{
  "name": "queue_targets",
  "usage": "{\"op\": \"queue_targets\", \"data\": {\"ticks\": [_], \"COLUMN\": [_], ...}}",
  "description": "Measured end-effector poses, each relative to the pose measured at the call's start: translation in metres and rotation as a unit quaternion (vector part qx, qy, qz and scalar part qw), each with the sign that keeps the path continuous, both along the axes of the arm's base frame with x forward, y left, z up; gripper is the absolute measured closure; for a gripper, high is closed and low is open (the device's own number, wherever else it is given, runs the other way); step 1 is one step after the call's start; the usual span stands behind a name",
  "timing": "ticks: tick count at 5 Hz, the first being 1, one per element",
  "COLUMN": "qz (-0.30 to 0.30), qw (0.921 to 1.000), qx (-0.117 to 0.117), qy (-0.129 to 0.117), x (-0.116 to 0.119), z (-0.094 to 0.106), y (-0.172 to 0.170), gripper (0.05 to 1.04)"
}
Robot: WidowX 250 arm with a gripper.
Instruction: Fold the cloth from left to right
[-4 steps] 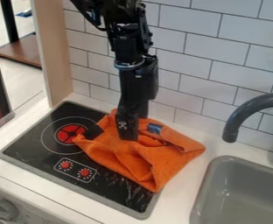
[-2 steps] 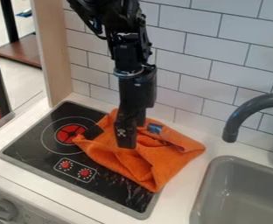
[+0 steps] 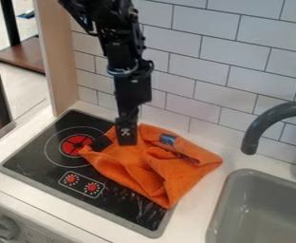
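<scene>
"So, where is the crumpled orange fabric cloth [image 3: 157,166], and what is the black two-part claw [image 3: 129,140] doing?"

"The cloth lies partly on the flat black cooktop [image 3: 68,124], partly on the smooth white tabletop [image 3: 191,228]. The claw hangs at its upper left part; I cannot tell whether it is open, closed or gripping fabric."

"How should the fold go?"

"I'd take the left edge near the dark square patch [image 3: 101,143], pinching cloth only and not pressing on the cooktop. Then lift just enough to clear the wrinkles, carry it right and lower it before letting go. A shallow pinch could slip; a low drag could bunch everything."

"And around it?"

"A round red burner marking [image 3: 78,144] sits just beside the patch. On the right are a grey rectangular sink [image 3: 261,206] and a curved dark grey faucet [image 3: 253,133]; white rectangular wall tiles [image 3: 252,52] rise behind."
</scene>
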State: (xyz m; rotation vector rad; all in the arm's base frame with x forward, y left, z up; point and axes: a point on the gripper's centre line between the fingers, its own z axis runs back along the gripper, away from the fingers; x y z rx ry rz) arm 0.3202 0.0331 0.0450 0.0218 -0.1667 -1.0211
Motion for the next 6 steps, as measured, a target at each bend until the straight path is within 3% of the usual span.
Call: {"op": "queue_targets", "data": {"ticks": [1,2,3,4,5,6], "qz": [0.133,0.250,0.372,0.445,0.464,0.469], "qw": [0.9903,0.9662,0.9261,0.8930,0.8847,0.8823], "qx": [-0.032,-0.054,-0.053,-0.048,-0.037,-0.035], "qy": [-0.024,-0.026,-0.034,-0.044,-0.025,-0.004], "x": [0.000,-0.002,-0.008,-0.006,0.001,0.011], "z": [0.012,0.015,0.009,0.004,-0.014,-0.031], "y": [0.021,0.031,0.053,0.065,0.072,0.074], "gripper": [0.083,0.083,0.083,0.083,0.083,0.083]}}
